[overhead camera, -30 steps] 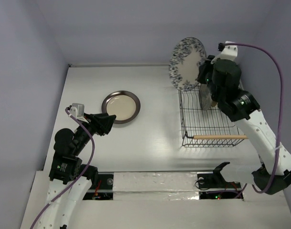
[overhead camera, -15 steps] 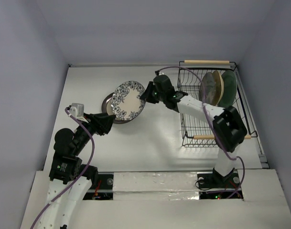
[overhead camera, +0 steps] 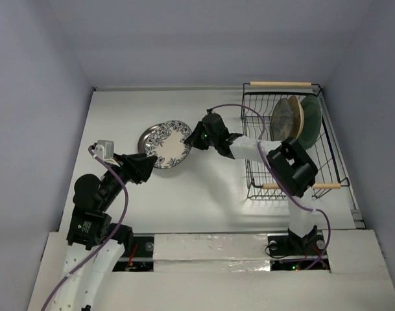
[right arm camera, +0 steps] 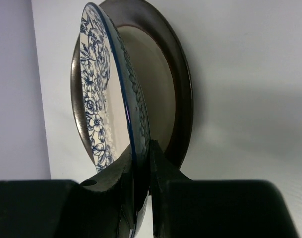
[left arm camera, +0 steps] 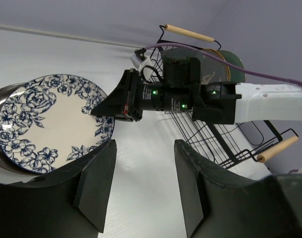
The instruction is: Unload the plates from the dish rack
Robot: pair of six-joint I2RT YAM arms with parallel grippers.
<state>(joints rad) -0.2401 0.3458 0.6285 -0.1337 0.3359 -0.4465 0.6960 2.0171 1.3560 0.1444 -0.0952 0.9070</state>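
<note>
My right gripper is shut on the rim of the blue-white floral plate and holds it low and tilted over the dark-rimmed cream plate, which lies flat on the table. In the right wrist view the floral plate stands edge-on between my fingers, with the cream plate just behind it. The black wire dish rack stands at the right with three plates upright at its far end: grey, tan, teal. My left gripper is open and empty, near the plates.
The rack has wooden rod handles at its far end and near end. A purple cable arcs over the rack's left side. Walls close the table at left, back and right. The right arm also shows in the left wrist view.
My right gripper carried the floral plate from above the rack leftward and down to just over the cream plate, laying it flatter. The left arm has not moved.
</note>
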